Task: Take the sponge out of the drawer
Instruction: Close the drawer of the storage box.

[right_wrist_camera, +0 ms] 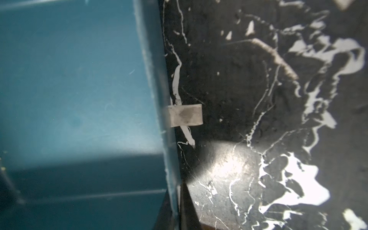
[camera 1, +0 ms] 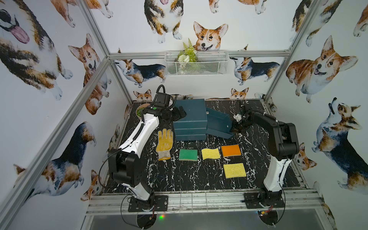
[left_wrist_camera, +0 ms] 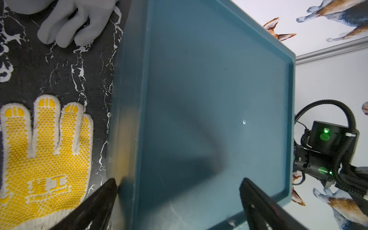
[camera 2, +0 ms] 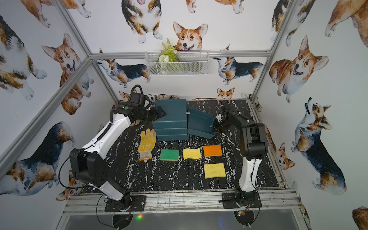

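At the drawer [camera 1: 218,121] rim, the right gripper [right_wrist_camera: 176,201] was clamped shut on the teal wall. The drawer leaned at three o'clock of the cabinet [camera 1: 190,113]; the left gripper [camera 1: 180,114] gaped wide at nine. Green sponge [camera 1: 188,155], wavy yellow sponge [camera 1: 210,153], orange sponge [camera 1: 231,150] and flat yellow sponge [camera 1: 234,170] lay toward six.

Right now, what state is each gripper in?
Left gripper: open, holding nothing, by the cabinet.
Right gripper: closed on the wall of the pulled-out drawer.

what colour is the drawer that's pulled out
The drawer is dark teal blue, shown best in a top view.
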Controlling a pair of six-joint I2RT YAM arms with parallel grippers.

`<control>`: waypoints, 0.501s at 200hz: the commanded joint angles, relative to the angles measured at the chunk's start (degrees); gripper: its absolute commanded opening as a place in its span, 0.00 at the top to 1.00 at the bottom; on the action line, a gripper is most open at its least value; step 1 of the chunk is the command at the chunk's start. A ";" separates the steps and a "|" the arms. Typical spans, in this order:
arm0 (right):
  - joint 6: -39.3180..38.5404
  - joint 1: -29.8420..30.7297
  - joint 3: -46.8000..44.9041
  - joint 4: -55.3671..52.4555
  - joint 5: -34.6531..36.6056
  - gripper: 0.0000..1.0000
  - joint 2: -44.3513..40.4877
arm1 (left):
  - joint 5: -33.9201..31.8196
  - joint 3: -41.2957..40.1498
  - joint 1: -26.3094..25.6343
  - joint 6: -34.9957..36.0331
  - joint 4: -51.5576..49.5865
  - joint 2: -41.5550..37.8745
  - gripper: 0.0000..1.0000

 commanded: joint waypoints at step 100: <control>-11.19 0.10 13.06 -15.90 14.05 1.00 -4.72 | 2.71 3.05 0.01 3.68 -2.47 2.16 0.02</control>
